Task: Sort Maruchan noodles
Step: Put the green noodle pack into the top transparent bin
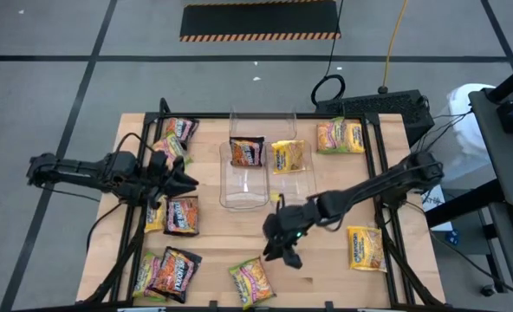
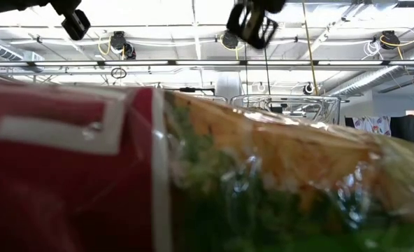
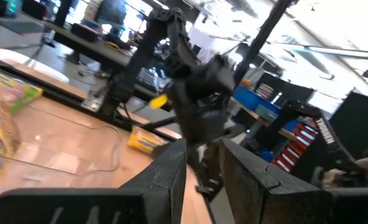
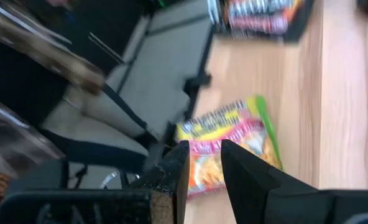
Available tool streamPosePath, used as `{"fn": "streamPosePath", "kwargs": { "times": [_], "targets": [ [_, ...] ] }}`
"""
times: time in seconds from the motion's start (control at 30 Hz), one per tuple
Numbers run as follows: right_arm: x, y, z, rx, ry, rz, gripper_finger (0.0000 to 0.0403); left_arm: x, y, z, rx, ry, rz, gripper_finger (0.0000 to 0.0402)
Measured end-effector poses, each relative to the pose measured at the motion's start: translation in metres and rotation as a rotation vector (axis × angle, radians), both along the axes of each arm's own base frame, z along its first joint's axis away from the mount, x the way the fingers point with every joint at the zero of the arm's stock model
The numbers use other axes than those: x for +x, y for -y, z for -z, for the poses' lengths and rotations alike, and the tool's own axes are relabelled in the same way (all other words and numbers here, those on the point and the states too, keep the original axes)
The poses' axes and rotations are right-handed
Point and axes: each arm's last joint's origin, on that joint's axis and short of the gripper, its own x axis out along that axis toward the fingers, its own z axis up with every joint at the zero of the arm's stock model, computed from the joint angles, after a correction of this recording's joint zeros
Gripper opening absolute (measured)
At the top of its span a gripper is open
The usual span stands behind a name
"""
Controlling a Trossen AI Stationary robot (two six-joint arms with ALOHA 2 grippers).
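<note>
Maruchan noodle packets lie flat about the table. A dark one (image 1: 246, 152) and a yellow one (image 1: 288, 156) are in the clear bins (image 1: 239, 186). A pink-green packet (image 1: 252, 282) lies near the front edge. My right gripper (image 1: 284, 253) hangs just above and beyond it, slanting down. Its fingers (image 4: 204, 149) stand slightly apart with nothing between them, and the packet (image 4: 230, 146) shows past their tips. My left gripper (image 1: 190, 180) waits at the table's left, roughly level. Its fingers (image 3: 204, 146) are also slightly apart and hold nothing.
More packets lie around: dark ones (image 1: 180, 215) (image 1: 172, 273) at the left, pink-green (image 1: 340, 136) at the far right, yellow (image 1: 366, 249) at the near right. One packet (image 2: 193, 175) lies close against the low camera and fills the lower part of that view. Cables run along the table's edges.
</note>
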Motion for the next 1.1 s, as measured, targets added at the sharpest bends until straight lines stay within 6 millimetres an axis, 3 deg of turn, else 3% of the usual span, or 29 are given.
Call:
{"fn": "streamPosePath", "kwargs": {
  "times": [0.23, 0.37, 0.57, 1.1],
  "targets": [
    [0.014, -0.006, 0.039, -0.040, -0.065, -0.020, 0.0089, -0.001, 0.007, 0.000, -0.014, -0.005, 0.045, 0.0102],
    [0.016, -0.008, 0.048, -0.077, -0.056, -0.044, 0.0089, -0.001, 0.008, 0.000, -0.016, -0.005, 0.038, 0.0102],
    [0.019, -0.003, 0.050, -0.248, 0.026, 0.015, 0.0089, -0.001, 0.009, 0.000, -0.016, -0.005, 0.043, 0.0102],
    [0.021, -0.007, 0.045, -0.242, 0.100, -0.003, 0.0089, -0.001, 0.008, 0.000, -0.008, -0.005, 0.008, 0.0102]
  ]
}}
